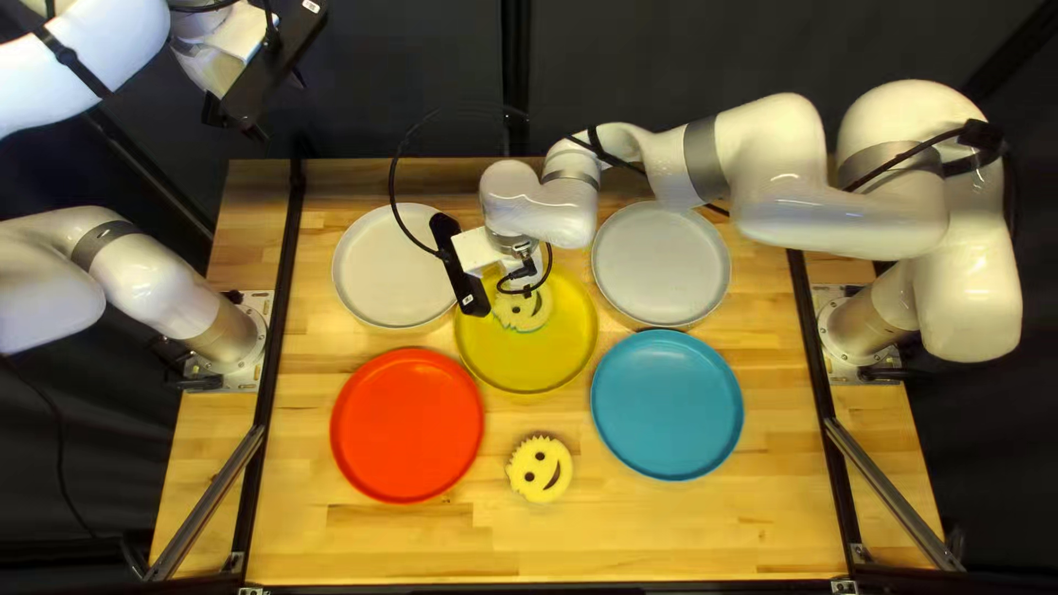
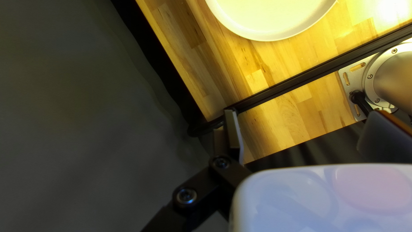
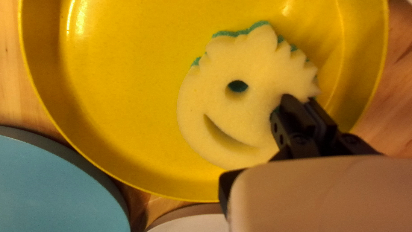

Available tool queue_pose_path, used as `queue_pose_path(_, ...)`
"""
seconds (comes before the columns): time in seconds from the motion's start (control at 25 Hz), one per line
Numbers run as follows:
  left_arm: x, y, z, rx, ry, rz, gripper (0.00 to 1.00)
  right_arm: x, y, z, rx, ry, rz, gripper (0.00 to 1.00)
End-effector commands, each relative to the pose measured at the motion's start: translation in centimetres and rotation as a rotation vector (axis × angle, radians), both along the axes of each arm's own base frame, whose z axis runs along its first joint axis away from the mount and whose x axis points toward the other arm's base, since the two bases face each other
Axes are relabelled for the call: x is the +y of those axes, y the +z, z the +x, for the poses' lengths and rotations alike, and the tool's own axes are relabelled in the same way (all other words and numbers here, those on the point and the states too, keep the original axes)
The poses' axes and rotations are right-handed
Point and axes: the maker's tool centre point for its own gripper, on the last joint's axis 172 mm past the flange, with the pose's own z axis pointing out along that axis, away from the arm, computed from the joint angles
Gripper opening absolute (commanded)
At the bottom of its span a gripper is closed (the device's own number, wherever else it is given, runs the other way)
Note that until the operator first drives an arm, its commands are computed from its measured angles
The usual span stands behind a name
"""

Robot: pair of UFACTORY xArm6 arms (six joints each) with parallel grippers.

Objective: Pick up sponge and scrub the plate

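1. yellow plate (image 1: 529, 375) in the middle of the table (image 1: 419, 545): the sponge (image 1: 532, 313), pale yellow with a smiling face and a teal underlayer, lies inside it, off centre and near the rim.
2. my right gripper (image 1: 461, 267) is clenched on that sponge; in the right wrist view its black fingers (image 3: 286, 103) pinch the part between an eye hole and the jagged edge.
3. the right gripper's body hides part of the sponge and the plate's far side in the top left view.
4. my right arm (image 1: 772, 143) reaches across from the right, over the far edge of the grey plate (image 1: 661, 264).
5. a black cable (image 1: 392, 193) loops over the white plate (image 1: 369, 264), just beside the yellow one.
6. the red plate (image 1: 408, 424) and the blue plate (image 1: 667, 406) sit nearer the table's near edge, left and right in the top left view.
7. a second smiling sponge (image 1: 540, 468) lies on the wood between those two, apart from both.
8. my left gripper (image 1: 270, 97) is raised beyond the table's far left corner, in front of the dark curtain (image 1: 386, 77); in the left wrist view its fingers are spread, holding nothing.
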Motion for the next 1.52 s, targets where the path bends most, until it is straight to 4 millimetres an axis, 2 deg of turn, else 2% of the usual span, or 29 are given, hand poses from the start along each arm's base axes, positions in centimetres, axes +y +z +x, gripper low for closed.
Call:
queue_pose_path(0.04,0.0,0.0,0.0,0.000,0.000,0.000,1.00,1.8,0.3,0.4,-0.006,0.010,-0.009,0.00)
queue_pose_path(0.24,0.0,0.0,0.0,0.000,0.000,0.000,1.00,2.5,0.5,1.0,-0.017,0.014,-0.021,0.00)
queue_pose_path(0.64,0.0,0.0,0.0,0.000,0.000,0.000,1.00,-1.1,0.1,2.0,-0.013,-0.041,-0.008,0.00)
queue_pose_path(0.8,0.0,0.0,0.0,0.000,0.000,0.000,1.00,-1.5,0.1,2.0,-0.003,-0.058,-0.006,0.00)
queue_pose_path(1.0,0.0,0.0,0.0,0.000,0.000,0.000,1.00,0.2,0.1,2.2,0.000,-0.051,-0.012,0.00)
queue_pose_path(1.36,0.0,0.0,0.0,0.000,0.000,0.000,1.00,5.3,0.8,2.3,-0.027,-0.005,-0.034,0.00)
queue_pose_path(1.52,0.0,0.0,0.0,0.000,0.000,0.000,1.00,5.9,0.9,2.2,-0.033,0.010,-0.044,0.00)
